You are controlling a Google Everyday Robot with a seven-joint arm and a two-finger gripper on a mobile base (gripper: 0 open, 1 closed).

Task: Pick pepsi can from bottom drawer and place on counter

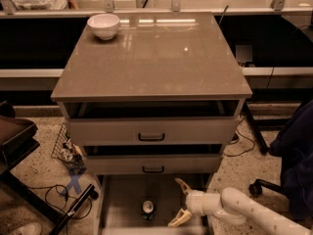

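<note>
The pepsi can (148,208) stands upright on the floor of the pulled-out bottom drawer (122,207), near its middle front; its silver top faces up. My gripper (179,203) is open, with pale fingers (183,184) spread, low over the drawer just to the right of the can and apart from it. It holds nothing. The white arm reaches in from the lower right. The counter (151,58) is the glossy taupe top of the cabinet above.
A white bowl (103,25) sits at the counter's back left corner. Two pale-fronted drawers with black handles (151,137) stand slightly open above the bottom drawer. Cables and a black stand (73,209) lie on the floor at left. A dark chair (293,165) stands at right.
</note>
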